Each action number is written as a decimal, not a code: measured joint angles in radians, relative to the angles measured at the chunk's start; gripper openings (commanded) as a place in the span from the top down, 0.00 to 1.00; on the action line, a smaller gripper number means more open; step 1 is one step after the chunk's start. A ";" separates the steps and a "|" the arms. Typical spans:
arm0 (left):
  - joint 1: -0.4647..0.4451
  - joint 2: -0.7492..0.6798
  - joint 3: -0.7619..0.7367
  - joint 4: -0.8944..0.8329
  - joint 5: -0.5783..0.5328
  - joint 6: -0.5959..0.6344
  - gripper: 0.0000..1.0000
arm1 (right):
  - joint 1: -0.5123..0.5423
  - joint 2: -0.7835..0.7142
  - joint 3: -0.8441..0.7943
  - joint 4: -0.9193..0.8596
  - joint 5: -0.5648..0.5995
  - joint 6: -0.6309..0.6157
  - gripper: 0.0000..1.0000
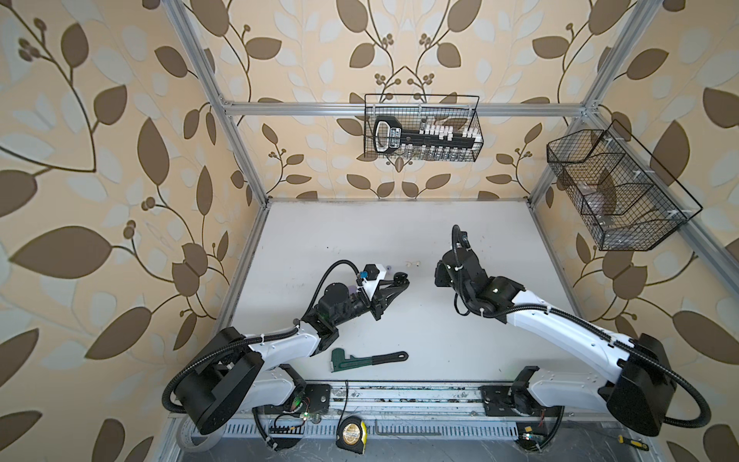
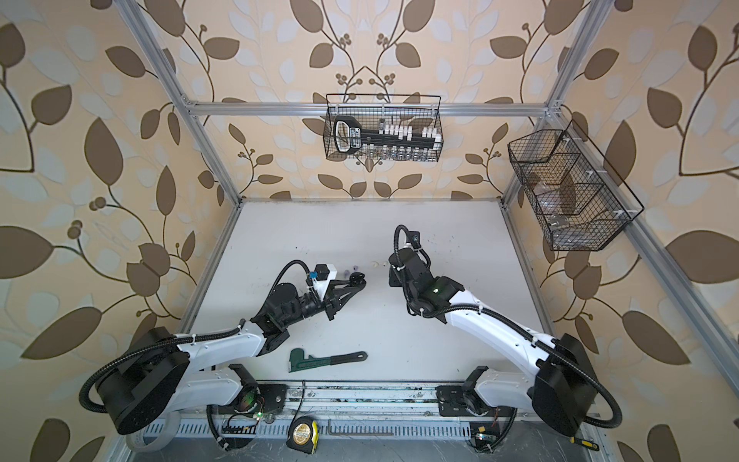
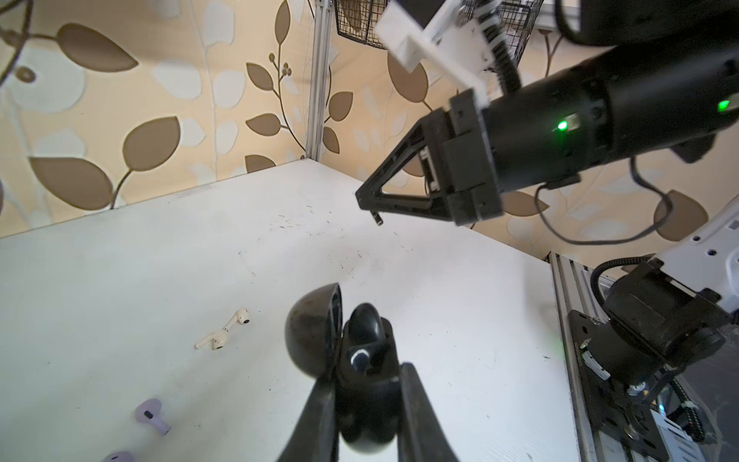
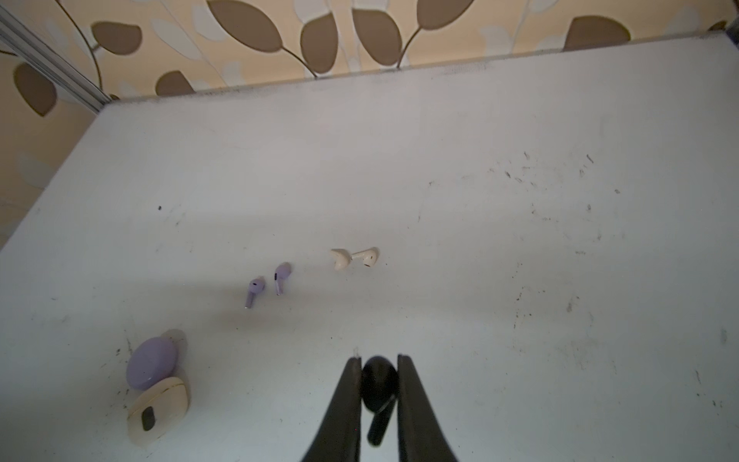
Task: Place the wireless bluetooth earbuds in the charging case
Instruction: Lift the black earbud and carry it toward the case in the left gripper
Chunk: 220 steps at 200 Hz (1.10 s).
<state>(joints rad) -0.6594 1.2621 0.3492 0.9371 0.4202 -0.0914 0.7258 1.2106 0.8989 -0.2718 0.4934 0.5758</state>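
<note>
Currently, one black earbud [image 4: 379,384], a glossy bulb with a short stem, is clamped between the flat black fingers [image 4: 348,400] of the right gripper [image 4: 379,360] and held clear of the tabletop [image 4: 520,220]. The black charging case [image 3: 366,424] is a smooth rounded shell with its domed lid [image 3: 312,332] hinged open. The left gripper [image 3: 366,384] pinches it at the body, fingers pressed against both sides. In both top views the two grippers face each other near the table centre, tips apart.

Two lilac earbuds [image 4: 255,290] lie loose and side by side on the matte, scuffed white surface. Just beside them, two white earbuds [image 4: 340,258] appear to touch. A pebble-shaped lilac case [image 4: 152,362] rests against a cream case [image 4: 158,410], near the lilac pair. A green pipe wrench [image 1: 352,358] with a black handle lies flat near the front edge, well apart from the earbuds.
</note>
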 measured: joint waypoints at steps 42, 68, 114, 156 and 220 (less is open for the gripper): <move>0.000 0.111 0.048 0.011 0.102 -0.038 1.00 | 0.069 -0.103 -0.066 0.095 0.008 -0.027 0.82; 0.000 0.164 0.053 0.061 0.161 -0.071 1.00 | 0.123 -0.129 -0.101 0.163 0.004 -0.050 0.82; 0.000 0.174 0.053 0.119 0.209 -0.101 1.00 | 0.217 -0.136 -0.150 0.278 -0.007 -0.100 0.83; 0.000 0.174 0.053 0.136 0.211 -0.106 1.00 | 0.269 -0.121 -0.158 0.361 -0.022 -0.137 0.84; 0.000 0.143 0.051 0.127 0.165 -0.111 1.00 | 0.288 -0.119 -0.192 0.415 -0.034 -0.163 0.84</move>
<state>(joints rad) -0.6594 1.4052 0.4004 1.0637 0.5854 -0.2020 1.0138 1.0920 0.7074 0.1429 0.4599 0.4129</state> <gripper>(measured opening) 0.221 0.180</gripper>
